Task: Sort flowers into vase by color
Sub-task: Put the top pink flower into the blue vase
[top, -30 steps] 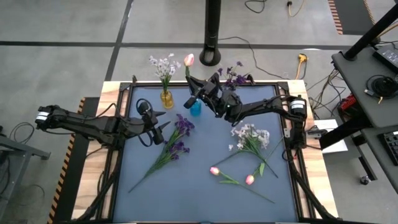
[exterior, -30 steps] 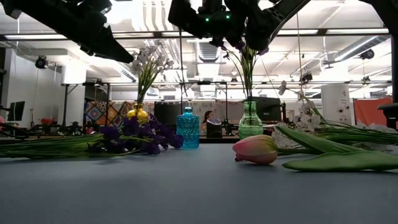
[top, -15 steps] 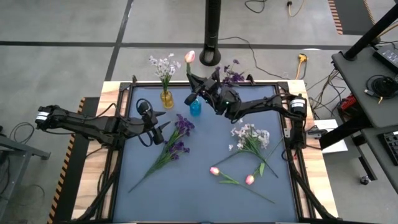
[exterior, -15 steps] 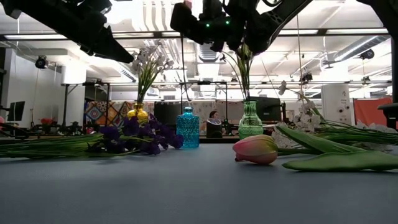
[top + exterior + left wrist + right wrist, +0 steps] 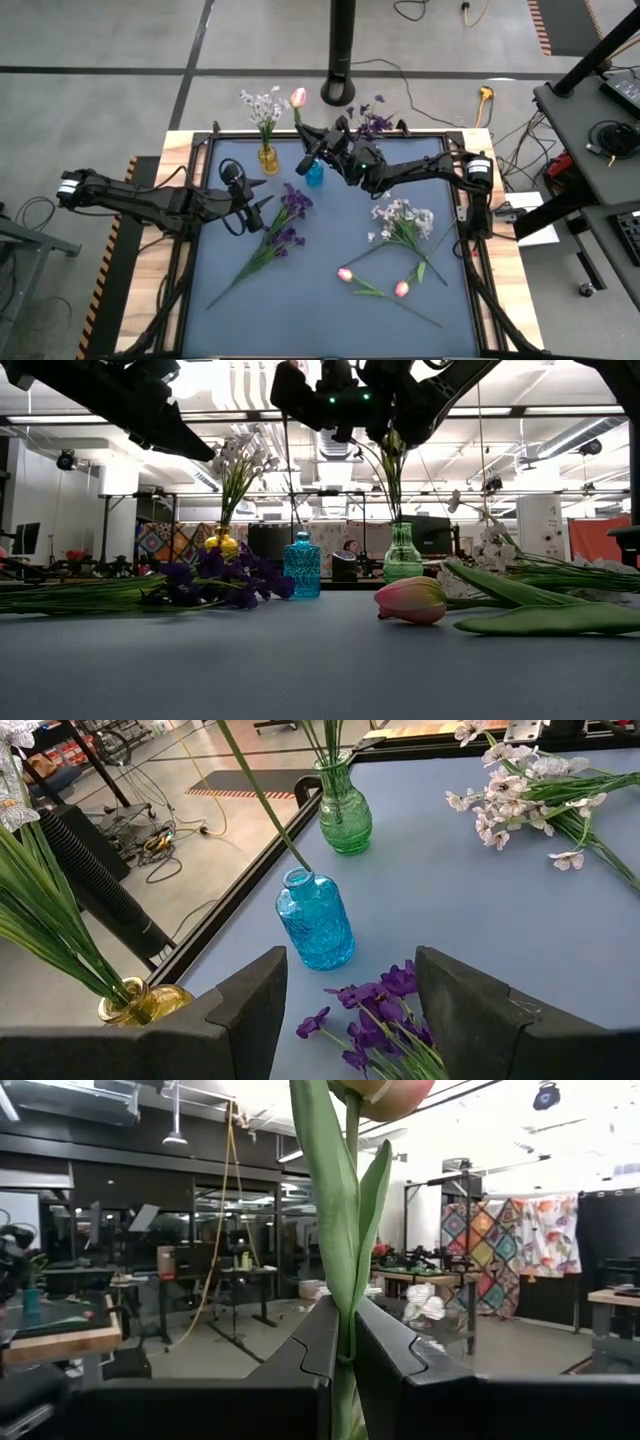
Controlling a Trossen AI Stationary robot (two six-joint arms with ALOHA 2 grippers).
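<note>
Two pink tulips (image 5: 372, 283) are lying nearest the front edge of the blue mat (image 5: 320, 320), well in front of the blue vase (image 5: 314, 173), which serves here as the landmark; one bud (image 5: 412, 600) is showing large in the low view. Behind them and off to the right of the blue vase, a bunch of white-lavender sprigs (image 5: 402, 222) is resting flat on the mat. To the front left of the blue vase, a bunch of dark purple blooms (image 5: 283, 225) is lying with its stems trailing toward the front left corner.

Just left of those blooms, the left gripper (image 5: 262, 203) is hovering with its fingers (image 5: 245, 1010) spread and nothing between them, looking toward the blue vase.

Directly above the blue vase, the right gripper (image 5: 322, 150) is pinching the green stem of a pink tulip (image 5: 298, 97); its fingers (image 5: 315, 1342) are pressed against the stem from both sides. The stem is slanting down from the bud, which is upright above the right gripper, and its lower end is sitting in the mouth of the blue vase, as the left wrist view shows.

Left of the blue vase, a yellow vase (image 5: 268, 158) is holding white-lavender sprigs (image 5: 262, 104). Right of the blue vase and slightly farther back, a green vase (image 5: 345, 817) is holding purple blooms (image 5: 376, 120).
</note>
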